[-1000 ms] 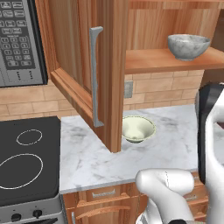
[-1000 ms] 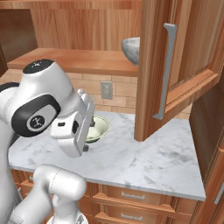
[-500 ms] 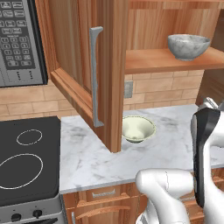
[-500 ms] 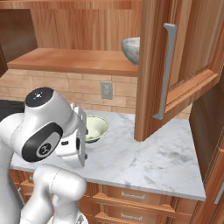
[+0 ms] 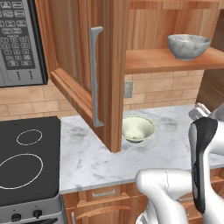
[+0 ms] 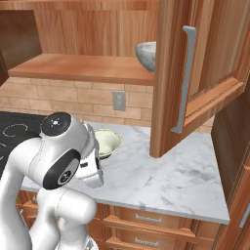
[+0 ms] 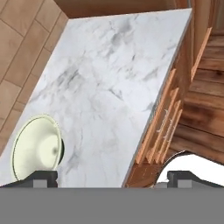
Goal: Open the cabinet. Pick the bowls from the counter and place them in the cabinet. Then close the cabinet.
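Open marble on the counter (image 5: 175,144) from the middle to its right edge. Near the back edge, the cream-green bowl (image 5: 137,129) just beside the swung-out cabinet door (image 5: 89,74), which overhangs the left half. On the cabinet shelf (image 5: 162,61), bare wood left of the speckled bowl (image 5: 188,46).

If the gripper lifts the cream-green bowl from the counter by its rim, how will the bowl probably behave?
The cream-green bowl looks rigid and glazed, so probably stiff but slippery. It narrows to a small foot, so a rim push on the counter may tip it. Gripped on one side, it would likely hang tilted.
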You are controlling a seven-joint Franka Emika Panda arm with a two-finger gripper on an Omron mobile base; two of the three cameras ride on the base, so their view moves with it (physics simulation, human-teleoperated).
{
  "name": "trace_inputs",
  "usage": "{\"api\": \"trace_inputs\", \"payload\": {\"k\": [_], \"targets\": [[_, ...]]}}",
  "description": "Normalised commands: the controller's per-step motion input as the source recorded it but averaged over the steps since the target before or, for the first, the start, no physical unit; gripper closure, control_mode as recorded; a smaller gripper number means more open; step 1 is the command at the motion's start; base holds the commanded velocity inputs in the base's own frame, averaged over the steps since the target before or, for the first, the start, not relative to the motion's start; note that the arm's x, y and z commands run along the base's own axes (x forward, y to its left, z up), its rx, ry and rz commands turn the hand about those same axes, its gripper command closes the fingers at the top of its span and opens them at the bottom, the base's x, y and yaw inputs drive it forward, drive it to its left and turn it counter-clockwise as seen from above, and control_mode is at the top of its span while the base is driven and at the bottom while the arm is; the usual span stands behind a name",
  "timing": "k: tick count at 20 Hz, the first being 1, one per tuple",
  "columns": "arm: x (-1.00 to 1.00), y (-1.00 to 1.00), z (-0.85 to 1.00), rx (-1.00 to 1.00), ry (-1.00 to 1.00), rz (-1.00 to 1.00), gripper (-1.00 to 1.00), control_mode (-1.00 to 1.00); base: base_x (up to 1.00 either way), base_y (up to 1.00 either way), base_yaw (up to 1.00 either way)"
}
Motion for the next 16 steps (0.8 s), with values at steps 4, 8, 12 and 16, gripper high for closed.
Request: {"api": "trace_inputs", "payload": {"k": [4, 8, 12, 16], "targets": [[0.46, 0.06, 0.00, 0.00, 0.00, 0.14, -1.00, -1.00, 0.00, 0.00, 0.00], [0.39, 0.15, -0.01, 0.06, 0.00, 0.19, -1.00, -1.00, 0.00, 0.00, 0.00], [0.31, 0.15, -0.08, 0.12, 0.00, 0.21, -1.00, -1.00, 0.00, 0.00, 0.00], [0.26, 0.07, -0.25, 0.16, -0.04, 0.21, -1.00, -1.00, 0.00, 0.00, 0.00]]}}
